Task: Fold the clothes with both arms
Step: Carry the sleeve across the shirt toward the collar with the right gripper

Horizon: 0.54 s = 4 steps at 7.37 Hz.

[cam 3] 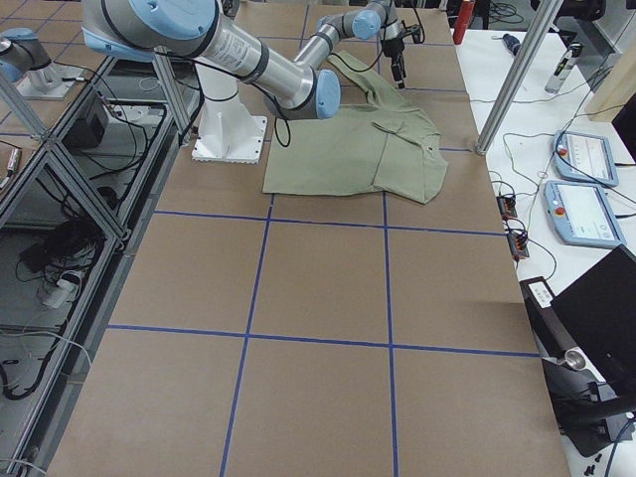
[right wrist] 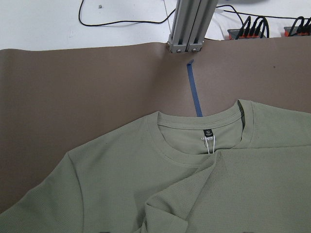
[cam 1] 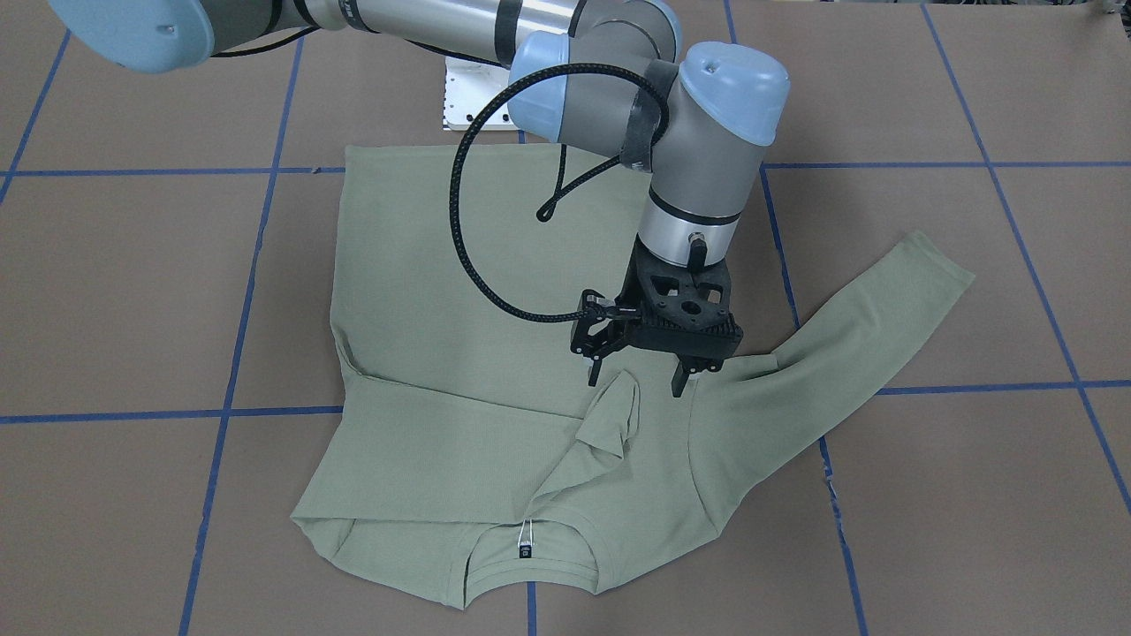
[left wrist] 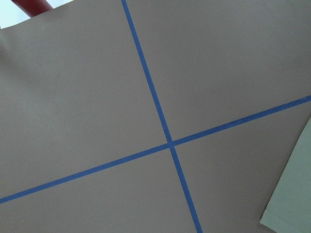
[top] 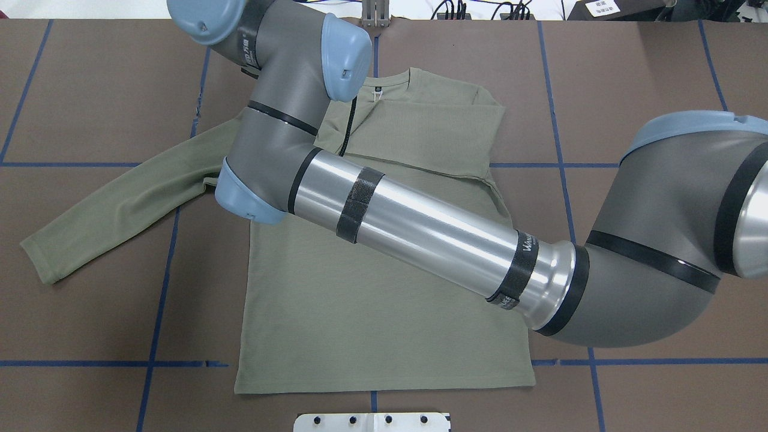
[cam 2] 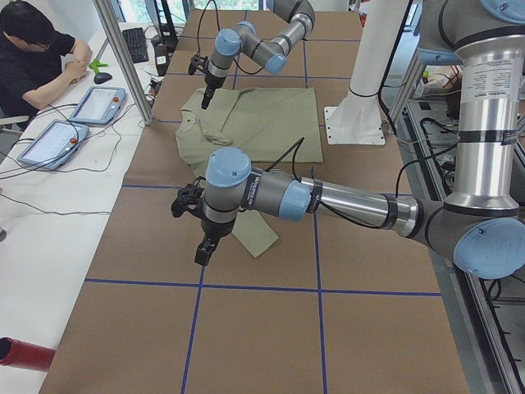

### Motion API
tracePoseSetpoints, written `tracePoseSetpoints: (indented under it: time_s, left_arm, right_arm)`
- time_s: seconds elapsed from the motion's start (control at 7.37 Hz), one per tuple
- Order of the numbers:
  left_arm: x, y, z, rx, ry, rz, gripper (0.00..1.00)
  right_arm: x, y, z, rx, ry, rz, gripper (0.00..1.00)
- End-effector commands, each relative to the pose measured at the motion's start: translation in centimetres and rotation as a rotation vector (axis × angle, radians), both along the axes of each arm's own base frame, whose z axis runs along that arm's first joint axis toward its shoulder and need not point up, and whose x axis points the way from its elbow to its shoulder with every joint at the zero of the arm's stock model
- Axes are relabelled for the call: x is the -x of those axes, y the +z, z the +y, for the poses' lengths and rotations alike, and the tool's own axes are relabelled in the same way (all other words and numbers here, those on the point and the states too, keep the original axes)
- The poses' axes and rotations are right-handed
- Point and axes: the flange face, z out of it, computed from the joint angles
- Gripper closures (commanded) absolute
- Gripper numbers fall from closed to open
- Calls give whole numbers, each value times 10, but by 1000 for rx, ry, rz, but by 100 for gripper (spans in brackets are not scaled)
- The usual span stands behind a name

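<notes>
The pale green shirt [cam 1: 442, 309] lies flat on the brown table, collar and black neck label [right wrist: 208, 133] toward the operators' side. One sleeve is folded across the chest, its cuff [cam 1: 618, 411] bunched up. The other sleeve [top: 108, 216] stretches out flat. My right arm reaches across the shirt, and its gripper [cam 1: 634, 378] hangs open high above the folded cuff, holding nothing. My left gripper [cam 2: 203, 246] hovers over bare table beyond the outstretched sleeve; I cannot tell whether it is open or shut. Its wrist view catches only the sleeve's cuff corner [left wrist: 294, 194].
Blue tape lines [left wrist: 170, 143] grid the table. The white base plate [top: 372, 422] sits just behind the shirt's hem. An aluminium post [right wrist: 189, 24] stands at the far edge. A person [cam 2: 33, 49] sits at a side desk with teach pendants [cam 2: 98, 103].
</notes>
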Motion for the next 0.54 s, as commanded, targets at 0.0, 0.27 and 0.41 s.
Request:
tracePoseSetpoints:
  time_s: [0.0, 0.27, 0.41]
  left_arm:
    - [-1, -21, -39, -191, 2, -6, 0]
    - [-28, -9, -62, -155, -41, 114, 0]
    - [-59, -15, -59, -234, 5, 139, 0]
  right_arm:
    - [-56, 16, -49, 102, -91, -66, 0]
    - [-128, 63, -97, 151, -191, -110, 0]
    - [-173, 101, -111, 153, -226, -136, 0]
